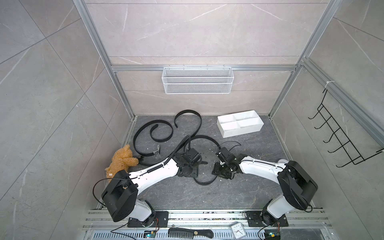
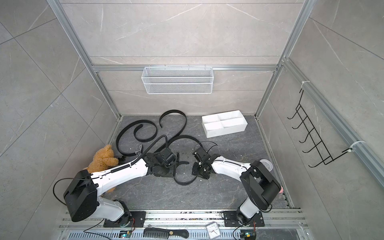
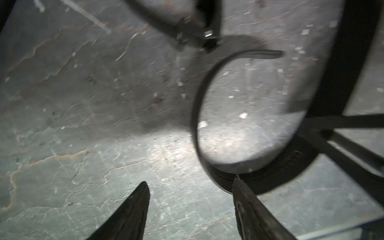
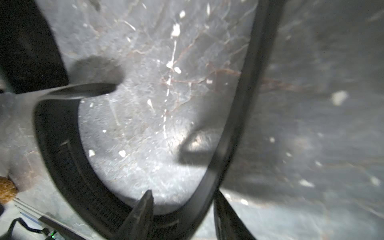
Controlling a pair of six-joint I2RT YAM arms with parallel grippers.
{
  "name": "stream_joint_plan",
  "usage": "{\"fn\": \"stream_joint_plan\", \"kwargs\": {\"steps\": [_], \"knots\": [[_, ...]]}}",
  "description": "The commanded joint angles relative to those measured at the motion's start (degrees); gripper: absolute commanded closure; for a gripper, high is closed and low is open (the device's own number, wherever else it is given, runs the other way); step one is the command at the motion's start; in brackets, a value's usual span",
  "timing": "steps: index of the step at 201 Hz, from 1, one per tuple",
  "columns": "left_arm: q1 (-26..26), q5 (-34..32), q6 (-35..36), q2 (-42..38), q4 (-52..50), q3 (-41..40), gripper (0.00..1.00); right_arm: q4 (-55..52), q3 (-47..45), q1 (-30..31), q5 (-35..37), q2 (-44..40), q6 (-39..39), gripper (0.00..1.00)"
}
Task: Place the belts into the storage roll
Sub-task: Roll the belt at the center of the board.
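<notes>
Three black belts lie on the dark floor. One spirals at the left (image 1: 143,128), one arcs at the back (image 1: 188,113), and one loops between my grippers (image 1: 204,182) (image 2: 184,182). The storage roll (image 1: 243,132) (image 2: 226,129), a white four-compartment tray, stands at the back right with nothing in it. My left gripper (image 3: 191,180) (image 1: 198,166) is open over bare floor, and the belt's curve (image 3: 270,178) lies just beyond one fingertip. My right gripper (image 4: 184,193) (image 1: 215,171) is open, and the same belt (image 4: 239,124) passes between its fingers.
A brown teddy bear (image 1: 122,160) lies against the left wall beside the left arm. A white wire-mesh basket (image 1: 197,80) hangs on the back wall. A black hook rack (image 1: 336,137) hangs on the right wall. A comb (image 1: 190,232) and a small clock (image 1: 238,230) lie on the front rail.
</notes>
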Motion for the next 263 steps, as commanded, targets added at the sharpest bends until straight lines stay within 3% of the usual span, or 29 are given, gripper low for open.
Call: {"fn": "stream_joint_plan", "kwargs": {"steps": [1,27,60,82,117,137,160,199,263], "knots": [[3.7,-1.6,1.4,-2.6,-0.2,1.1,0.33,-8.4,4.4,0.3,3.4,-4.0,-3.6,0.48],[10.7,0.2,9.5,2.4,-2.3,8.6,0.33,-11.7,7.7,0.8,4.5,-5.5,-5.7,0.46],[12.0,-2.6,12.4,7.1,-3.6,14.5,0.34,-13.9,16.9,2.8,7.8,0.9,-11.1,0.44],[14.0,-2.8,11.7,6.7,-1.7,13.6,0.34,-16.1,25.4,4.8,13.1,7.9,-24.0,0.44],[17.9,-0.4,10.3,8.0,-0.5,12.8,0.35,-6.9,23.3,5.2,13.8,11.3,-45.4,0.47],[18.0,0.5,10.6,9.1,-0.6,13.6,0.35,-4.1,22.6,5.3,13.3,13.0,-51.6,0.47],[18.0,1.7,10.7,10.8,-0.3,14.5,0.35,1.2,21.8,5.3,12.7,14.0,-53.7,0.47],[18.0,2.0,11.0,12.7,0.1,15.0,0.35,-1.3,27.5,5.8,12.1,19.7,-55.7,0.49],[18.1,2.5,12.1,14.9,1.0,16.3,0.33,-3.5,27.0,5.7,11.6,22.7,-53.8,0.65]]}}
